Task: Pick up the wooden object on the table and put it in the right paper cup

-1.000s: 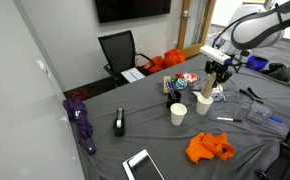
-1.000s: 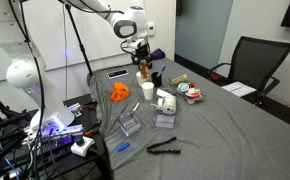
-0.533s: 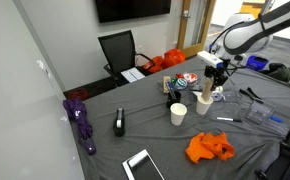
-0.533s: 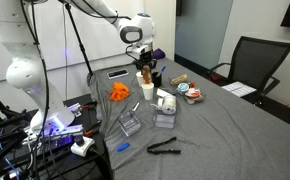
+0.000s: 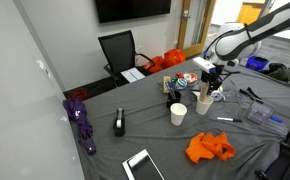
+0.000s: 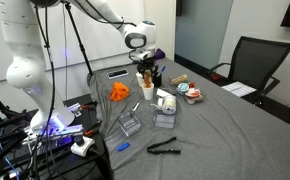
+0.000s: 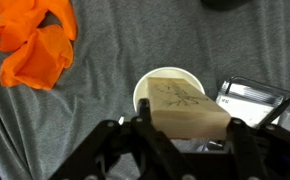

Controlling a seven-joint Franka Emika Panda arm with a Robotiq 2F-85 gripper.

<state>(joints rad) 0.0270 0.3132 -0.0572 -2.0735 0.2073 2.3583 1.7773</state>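
Note:
The wooden block [image 7: 185, 100], pale with a dark drawing on its face, sits between the fingers of my gripper [image 7: 186, 128], which is shut on it. It hangs right over the mouth of a white paper cup [image 7: 143, 88], with its lower end at or just inside the rim. In both exterior views the gripper [image 5: 207, 88] [image 6: 144, 70] holds the block upright at this cup [image 5: 204, 107] [image 6: 147, 91]. A second paper cup [image 5: 178, 114] [image 6: 167, 102] stands close beside it.
An orange cloth [image 7: 35, 45] [image 5: 209, 148] [image 6: 120, 93] lies near the cups. A clear plastic box [image 7: 257, 96] sits beside the cup. A black stapler [image 5: 119, 123], a purple umbrella [image 5: 81, 120], a tablet [image 5: 143, 166] and an office chair [image 5: 118, 50] are also around.
The gripper has come down with the wooden block, from above the cup to its rim. Nothing else has moved.

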